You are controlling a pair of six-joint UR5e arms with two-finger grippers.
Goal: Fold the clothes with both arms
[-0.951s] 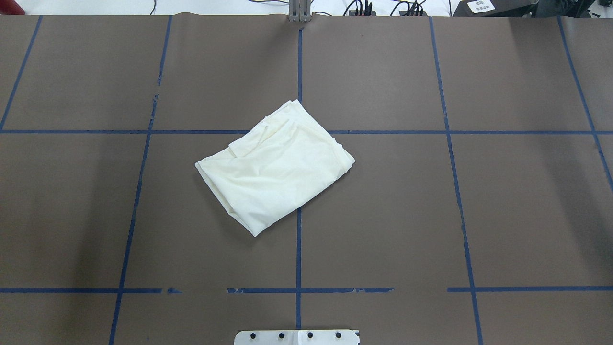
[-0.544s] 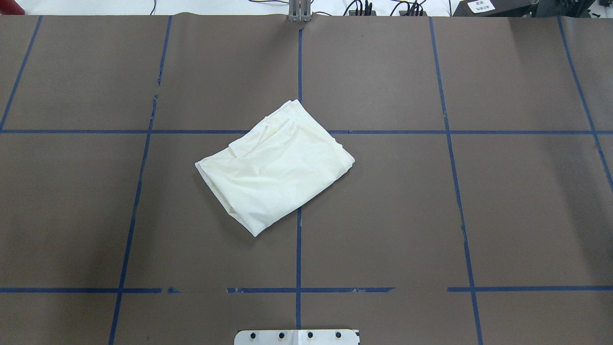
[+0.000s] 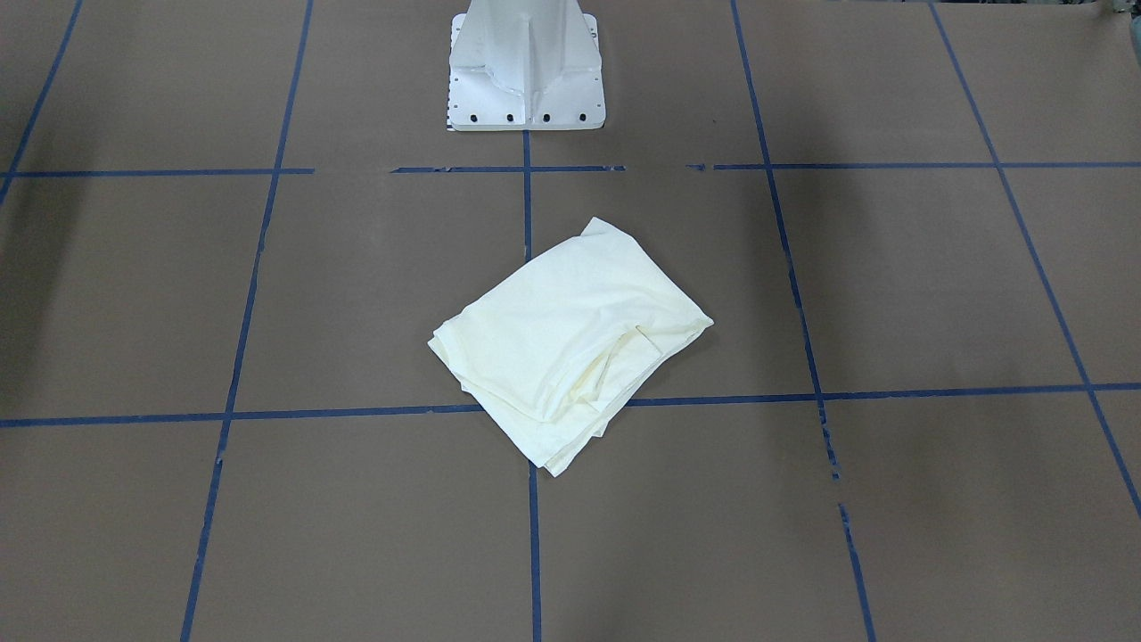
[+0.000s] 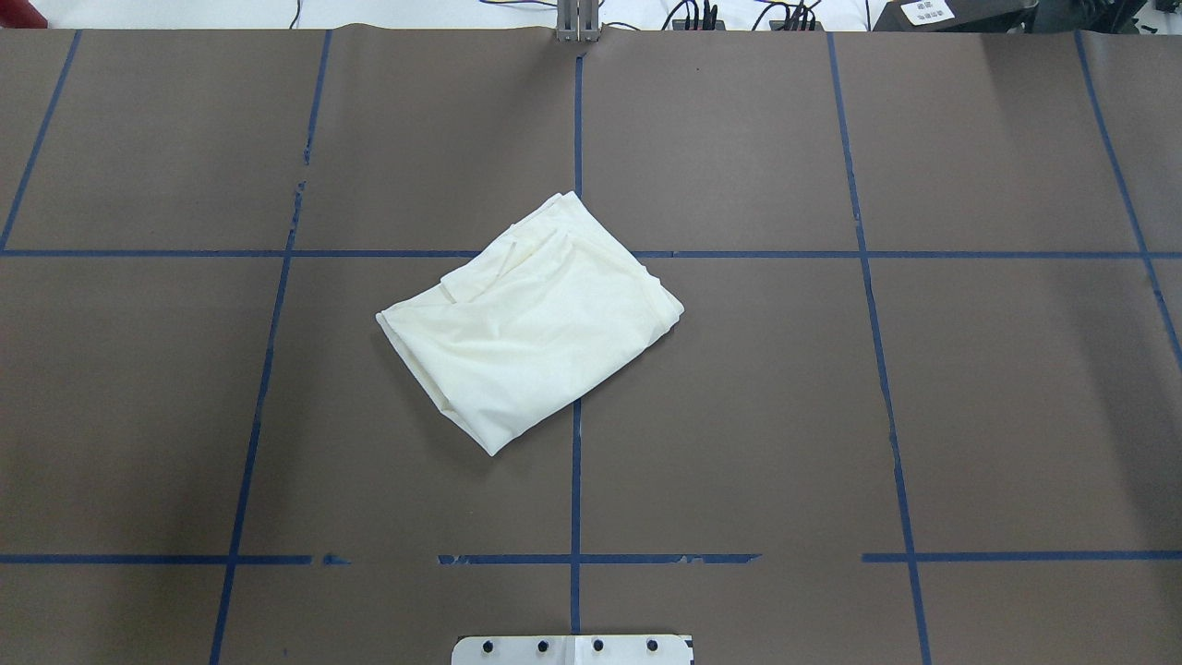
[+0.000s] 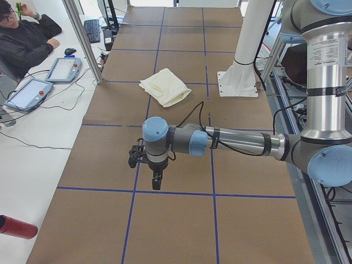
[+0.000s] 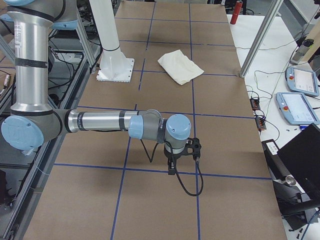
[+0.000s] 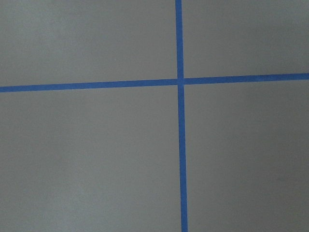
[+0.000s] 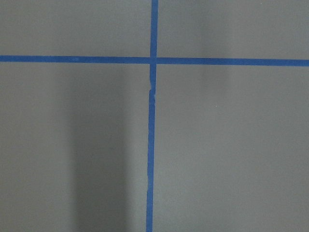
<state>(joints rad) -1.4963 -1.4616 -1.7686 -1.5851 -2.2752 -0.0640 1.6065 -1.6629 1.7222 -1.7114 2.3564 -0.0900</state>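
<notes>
Could pull open the folded cream shirt (image 4: pixel 531 319), lying in the middle of the brown table (image 4: pixel 785 416) far from the left gripper (image 5: pixel 157 181) and right gripper (image 6: pixel 171 169), by grabbing just a loose top flap; cannot tell fingers spread or pressed together.

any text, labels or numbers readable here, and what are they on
Nothing is legible.
White label at the overhead view's top right: too small.
Left arm sticker: blurred.
Right arm sticker: blurred.
T-shirt: plain cream side up, no print showing.

Silver, blue-capped arms (image 5: pixel 242 144); seemingly black cables (image 6: pixel 200 175)
</notes>
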